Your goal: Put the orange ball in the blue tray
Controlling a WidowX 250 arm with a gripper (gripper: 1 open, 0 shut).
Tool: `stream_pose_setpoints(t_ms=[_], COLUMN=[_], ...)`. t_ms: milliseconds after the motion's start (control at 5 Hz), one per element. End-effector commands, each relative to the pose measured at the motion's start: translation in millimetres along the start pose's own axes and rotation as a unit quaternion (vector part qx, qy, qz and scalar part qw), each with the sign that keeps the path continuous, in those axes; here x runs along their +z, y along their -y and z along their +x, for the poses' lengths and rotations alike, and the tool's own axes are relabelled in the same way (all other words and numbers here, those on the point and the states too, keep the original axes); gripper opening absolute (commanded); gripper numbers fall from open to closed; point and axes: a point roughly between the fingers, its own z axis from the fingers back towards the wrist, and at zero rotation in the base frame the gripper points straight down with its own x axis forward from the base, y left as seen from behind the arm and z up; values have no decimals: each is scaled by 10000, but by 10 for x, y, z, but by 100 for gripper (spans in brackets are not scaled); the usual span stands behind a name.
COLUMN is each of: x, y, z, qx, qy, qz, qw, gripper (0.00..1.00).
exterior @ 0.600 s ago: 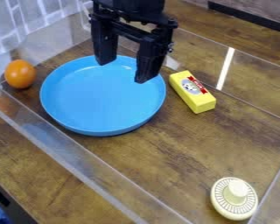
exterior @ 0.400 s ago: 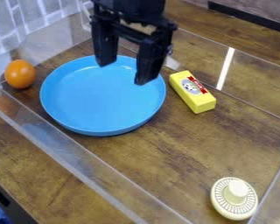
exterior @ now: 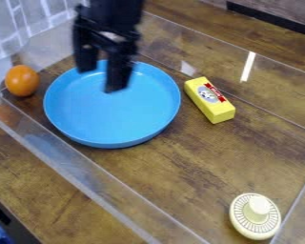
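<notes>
At the far left you have the orange ball (exterior: 22,81) sitting on the wooden worktop (exterior: 181,181), close to the picture's left edge and beside a clear wall that runs along that side. A narrow strip of bare wood separates it from the rim of the blue tray (exterior: 113,131), so the two are near but apart. The tray is empty, and its raised rim faces the ball on the left. Your gripper (exterior: 100,69) hangs over the tray's far left part, pointing down, with its jaws spread wide and holding nothing. Right of the tray, just beside its rim, a yellow block (exterior: 209,100) lies at a slant. Further right the worktop is bare wood with a bright glare streak. A cream ribbed disc (exterior: 255,213) sits near the bottom right corner, well apart from everything else.
</notes>
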Motion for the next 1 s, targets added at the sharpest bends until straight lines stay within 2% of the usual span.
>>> stream_pose_setpoints(t_ms=[0,200,400,800], x=[223,146,71,-129], y=[-384,-737,-1014,-1298], z=[-215,-319,-298,-240], qx=[-381,-629,-738,-868], qy=[408,544,651,760], qz=[214,267,283,291], qw=[9982,9962,9947,9929], gripper=[100,100,100,100])
